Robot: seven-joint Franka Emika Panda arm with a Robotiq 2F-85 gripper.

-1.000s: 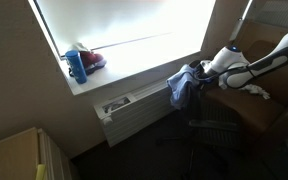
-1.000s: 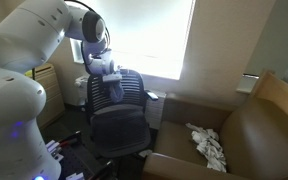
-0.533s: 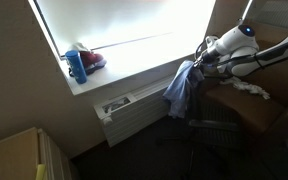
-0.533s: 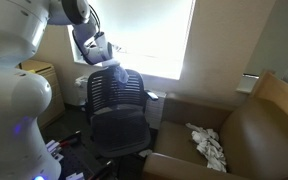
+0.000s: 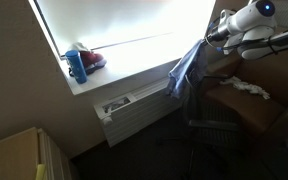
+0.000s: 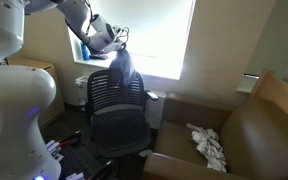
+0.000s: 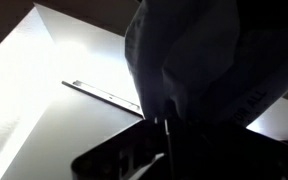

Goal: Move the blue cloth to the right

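Observation:
The blue cloth (image 5: 187,70) hangs from my gripper (image 5: 212,38), which is shut on its top edge and holds it lifted above the black mesh office chair (image 6: 116,112). In an exterior view the cloth (image 6: 123,68) dangles just over the chair's backrest, below the gripper (image 6: 117,42). In the wrist view the dark cloth (image 7: 199,70) fills the upper right of the picture and the fingers show at the bottom. The bright window is behind it.
A blue bottle (image 5: 77,66) and a red thing stand on the windowsill (image 5: 114,74). A radiator (image 5: 134,108) sits under the sill. A brown armchair (image 6: 239,135) holds a crumpled white cloth (image 6: 208,146). My large white arm (image 6: 19,90) fills the near side.
My gripper has risen from the chair's backrest, pulling the blue cloth up with it. The cloth now hangs free above the chair instead of lying draped on it.

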